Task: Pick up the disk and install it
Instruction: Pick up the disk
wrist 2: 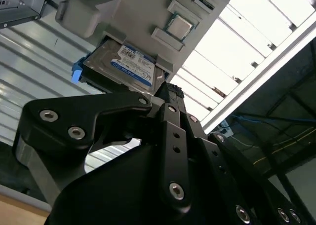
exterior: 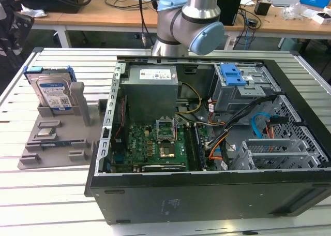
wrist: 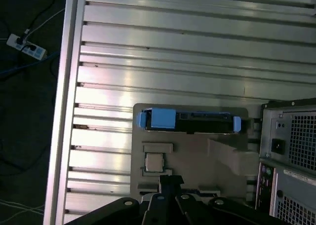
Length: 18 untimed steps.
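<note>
Gripper (wrist: 171, 179) up close, hanging clear of the disk (wrist: 190, 120); open or closed, I cannot tell. The disk stands on edge in the grey holder (exterior: 78, 101), on the exterior view's left of the computer case (exterior: 207, 200). It's stiff, dense, shock-shy metal, probably best pinched across its flat faces near the top edge, not by the flexible blue bracket (wrist: 163, 119).
</note>
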Motion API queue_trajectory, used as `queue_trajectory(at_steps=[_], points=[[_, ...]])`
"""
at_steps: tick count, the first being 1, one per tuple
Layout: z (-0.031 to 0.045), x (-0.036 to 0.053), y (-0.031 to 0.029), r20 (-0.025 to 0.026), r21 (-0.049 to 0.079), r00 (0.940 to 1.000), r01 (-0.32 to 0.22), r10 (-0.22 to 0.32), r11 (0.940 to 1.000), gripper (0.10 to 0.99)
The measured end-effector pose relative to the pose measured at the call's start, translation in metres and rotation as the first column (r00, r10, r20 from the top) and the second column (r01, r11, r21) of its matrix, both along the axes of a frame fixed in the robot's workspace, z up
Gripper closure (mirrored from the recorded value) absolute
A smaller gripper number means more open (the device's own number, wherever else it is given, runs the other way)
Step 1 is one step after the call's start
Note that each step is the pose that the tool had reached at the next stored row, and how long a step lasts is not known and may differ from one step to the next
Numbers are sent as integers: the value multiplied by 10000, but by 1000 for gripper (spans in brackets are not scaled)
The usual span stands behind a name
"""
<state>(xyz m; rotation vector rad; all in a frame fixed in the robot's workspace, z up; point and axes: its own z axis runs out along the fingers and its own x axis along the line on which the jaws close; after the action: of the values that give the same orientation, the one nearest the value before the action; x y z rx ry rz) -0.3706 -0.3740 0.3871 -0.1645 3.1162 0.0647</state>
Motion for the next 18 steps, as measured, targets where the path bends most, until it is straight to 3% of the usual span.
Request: queue_trajectory(at_steps=[7,14,15,18], points=[[0,0,0,0,0,9923,-1235,1235,9923,980],[0,0,0,0,-1,9826,-1858,1858,9826,980],[0,0,0,0,0,9783,-2071,2071,9783,980],[0,0,0,1,0,9733,-2293,2293,9733,980]])
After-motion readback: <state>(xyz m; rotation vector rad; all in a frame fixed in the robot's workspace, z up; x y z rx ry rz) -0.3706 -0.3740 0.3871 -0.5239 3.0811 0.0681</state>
